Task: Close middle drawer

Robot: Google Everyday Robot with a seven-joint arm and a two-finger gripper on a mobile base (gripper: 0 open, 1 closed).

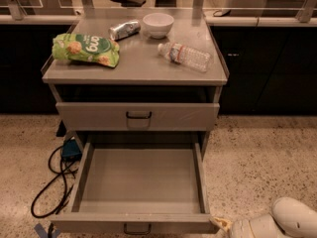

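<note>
Middle drawer: the middle drawer (140, 180) is drawn far out of the cabinet with its tray bare. It lies just left of the gripper (222, 226), and its low front (99, 222) runs leftward from the gripper along the bottom of the view.
Pull: a small dark pull (137, 229) sits at the centre of that front, well to the gripper's left.
Why it lies so: it appears to be at or near full reach, so the whole closing stroke is probably left to do. That would be a push on the front, away from the gripper's side and toward the cabinet.
Gripper place: low in the view, just beside the front's right end, with the pale arm (292, 217) trailing off to its right.
Gripper contact: I cannot tell whether it touches the corner or stands a little apart.
Gripper state: I cannot tell whether it is spread or pressed together, and it holds nothing that shows.
Why held there: probably to get in front of the drawer face. From this end a push would be off-centre and could skew the tray on its slides.
Top drawer: the top drawer (89, 117) is up and left of the gripper and shut against the frame.
Cabinet top: farther beyond the gripper lie a green snack bag (86, 48), a can (124, 29), a white bowl (158, 24) and a water bottle (184, 56) on its side, all clear of the drawer's path.
Floor: a black cable (52, 182) loops across the drawer from the gripper, near the left wall.
</note>
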